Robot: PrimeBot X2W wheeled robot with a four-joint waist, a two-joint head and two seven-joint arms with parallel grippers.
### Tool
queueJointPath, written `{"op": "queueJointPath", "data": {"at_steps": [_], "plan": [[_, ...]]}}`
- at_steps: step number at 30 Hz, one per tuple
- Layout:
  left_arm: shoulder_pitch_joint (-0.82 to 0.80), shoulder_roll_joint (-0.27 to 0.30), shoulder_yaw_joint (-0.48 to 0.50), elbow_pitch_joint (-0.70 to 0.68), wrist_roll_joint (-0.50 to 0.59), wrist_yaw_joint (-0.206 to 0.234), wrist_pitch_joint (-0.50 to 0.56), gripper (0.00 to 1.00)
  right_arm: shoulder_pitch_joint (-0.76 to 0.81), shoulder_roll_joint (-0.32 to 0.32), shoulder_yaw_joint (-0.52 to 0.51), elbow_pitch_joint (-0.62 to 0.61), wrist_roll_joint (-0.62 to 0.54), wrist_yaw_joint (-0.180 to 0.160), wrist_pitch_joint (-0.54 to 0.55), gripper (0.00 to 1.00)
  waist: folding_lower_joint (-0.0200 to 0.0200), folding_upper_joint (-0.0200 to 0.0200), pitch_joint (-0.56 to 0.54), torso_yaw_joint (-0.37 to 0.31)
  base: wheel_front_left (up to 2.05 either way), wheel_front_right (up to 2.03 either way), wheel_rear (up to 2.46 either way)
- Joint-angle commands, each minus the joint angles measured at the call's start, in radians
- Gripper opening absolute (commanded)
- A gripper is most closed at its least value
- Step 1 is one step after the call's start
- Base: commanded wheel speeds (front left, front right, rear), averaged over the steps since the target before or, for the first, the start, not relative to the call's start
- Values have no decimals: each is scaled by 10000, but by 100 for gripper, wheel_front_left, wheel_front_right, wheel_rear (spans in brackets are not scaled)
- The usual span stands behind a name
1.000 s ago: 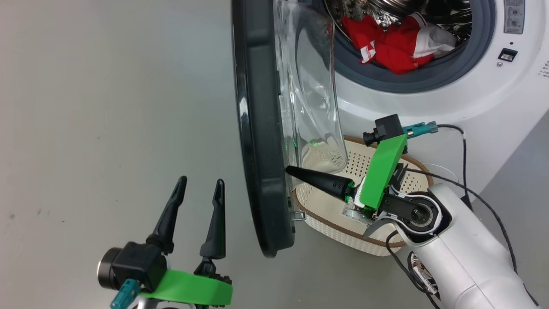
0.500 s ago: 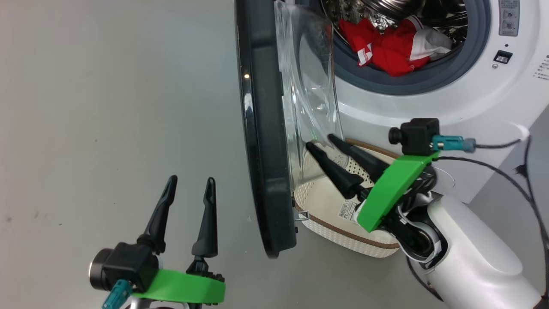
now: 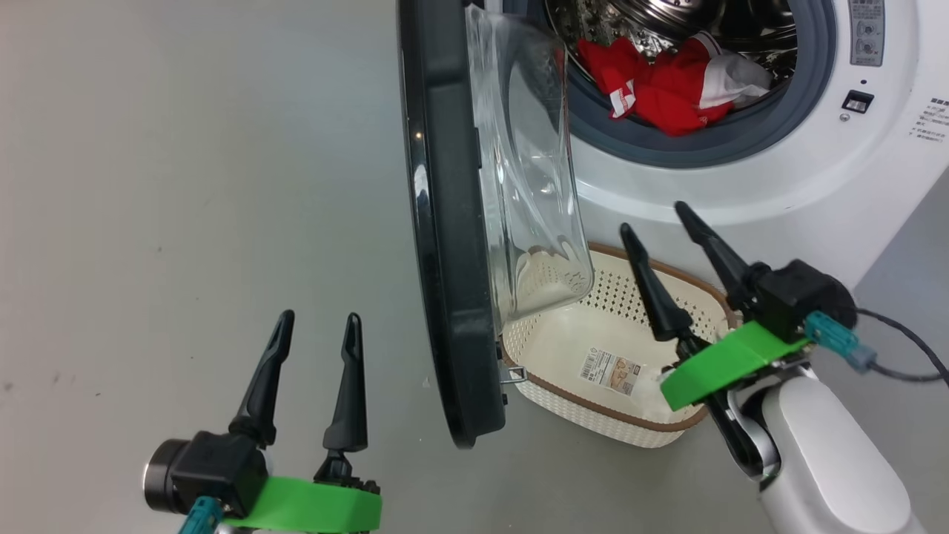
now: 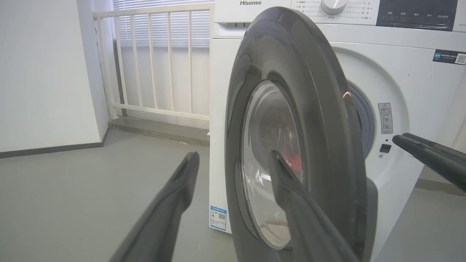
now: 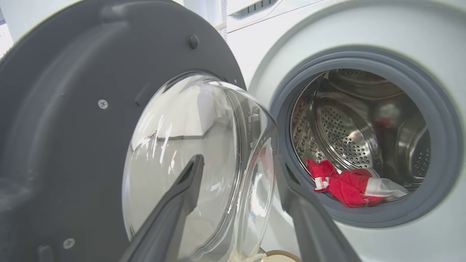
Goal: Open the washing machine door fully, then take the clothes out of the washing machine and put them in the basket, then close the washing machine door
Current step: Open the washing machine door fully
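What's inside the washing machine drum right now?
Red clothes with white panels lie bunched at the front of the drum, against the grey rubber ring. Elsewhere its perforated steel wall shows. Anything beneath the heap is covered.

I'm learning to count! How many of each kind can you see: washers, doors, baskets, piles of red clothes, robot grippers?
Washer: 1
Door: 1
Basket: 1
Clothes pile: 1
Grippers: 2, left gripper and right gripper
Total: 6
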Motion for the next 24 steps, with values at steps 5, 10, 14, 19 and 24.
{"op": "queueJointPath", "data": {"at_steps": [5, 10, 14, 19, 24], "plan": [[27, 97, 533, -490, 324, 168, -116, 100, 986, 438, -859, -867, -1312, 63, -441, 100, 0, 0, -28, 36, 0, 0, 0], [190, -12, 644, -647, 510, 116, -119, 100, 1733, 484, -1156, -1390, -1841, 63, -621, 100, 0, 0, 4, -23, 0, 0, 0], [310, -55, 674, -627, 671, 28, -120, 100, 2099, 487, -1243, -1718, -1960, 63, -676, 100, 0, 0, -5, -116, 0, 0, 0], [450, -118, 714, -476, 720, -46, -121, 100, 2524, 488, -1198, -1886, -1763, 63, -699, 100, 0, 0, -106, -178, 0, 0, 0], [484, -165, 799, -332, 699, -97, -121, 100, 2702, 489, -1030, -1938, -1638, 63, -704, 100, 0, 0, -197, -202, 0, 0, 0]]}}
